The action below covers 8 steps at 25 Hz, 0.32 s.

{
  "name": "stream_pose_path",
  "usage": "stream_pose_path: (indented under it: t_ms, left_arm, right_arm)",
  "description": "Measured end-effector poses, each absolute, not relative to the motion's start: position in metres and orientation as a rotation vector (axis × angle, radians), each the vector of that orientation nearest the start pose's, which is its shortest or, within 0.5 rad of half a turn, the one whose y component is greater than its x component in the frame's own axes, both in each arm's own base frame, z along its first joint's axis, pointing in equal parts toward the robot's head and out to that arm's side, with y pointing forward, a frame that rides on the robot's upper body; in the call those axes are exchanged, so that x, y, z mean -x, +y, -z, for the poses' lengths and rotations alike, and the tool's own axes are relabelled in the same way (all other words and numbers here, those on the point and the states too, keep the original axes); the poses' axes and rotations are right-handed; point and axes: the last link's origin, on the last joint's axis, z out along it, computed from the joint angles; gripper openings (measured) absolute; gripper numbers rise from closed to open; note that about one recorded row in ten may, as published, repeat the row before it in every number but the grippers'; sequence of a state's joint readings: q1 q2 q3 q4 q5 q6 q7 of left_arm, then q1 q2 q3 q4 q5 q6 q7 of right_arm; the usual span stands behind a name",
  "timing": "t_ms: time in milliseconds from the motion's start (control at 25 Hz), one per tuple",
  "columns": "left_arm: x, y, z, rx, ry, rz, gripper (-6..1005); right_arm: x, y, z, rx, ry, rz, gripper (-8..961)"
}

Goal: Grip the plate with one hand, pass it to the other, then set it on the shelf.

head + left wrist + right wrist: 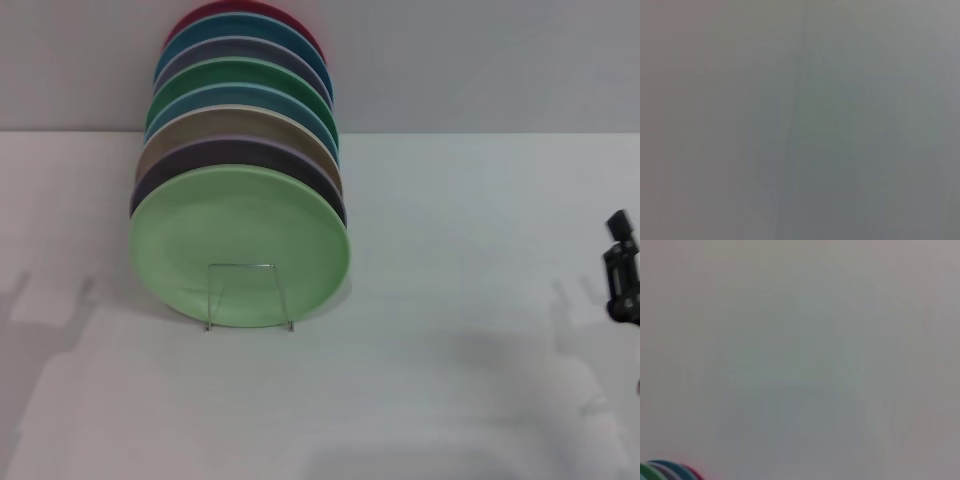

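1. Nearest to us lies the white table (470,400), with soft grey shadows across its near part.

2. At the right edge of our head view, a black piece of the right gripper (621,282) shows just above the table, well apart from the plates. Too little of it shows, so we cannot tell whether it is spread or pressed together. It holds nothing that we can see.

3. We do not see the left gripper in any view; the left wrist view shows only a blank grey surface.

4. Farther in, left of centre, stands the wire shelf (248,296), its rectangular loop and two legs in front of the light mint-green plate (240,235). This plate stands nearly upright on the shelf, facing us, the frontmost of the row.

5. Behind it the stack of other plates (243,100) recedes toward the wall (480,60): dark purple, tan, blue, emerald green, grey-lavender, teal and red at the back, each rim peeking above the next.

6. In the right wrist view only a few coloured plate rims (670,471) show at one corner.
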<state>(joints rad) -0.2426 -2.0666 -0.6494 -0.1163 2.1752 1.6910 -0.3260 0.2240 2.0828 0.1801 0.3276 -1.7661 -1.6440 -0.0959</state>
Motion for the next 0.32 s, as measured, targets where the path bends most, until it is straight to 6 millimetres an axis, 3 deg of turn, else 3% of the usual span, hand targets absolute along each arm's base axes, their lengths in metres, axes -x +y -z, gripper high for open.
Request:
stream_pose_path:
  t_ms: [320]
  left_arm:
    - [0.334, 0.244, -0.019, 1.477, -0.438, 1.047, 826]
  right_arm:
    - [-0.316, 0.232, 0.004, 1.401, 0.327, -0.902, 311]
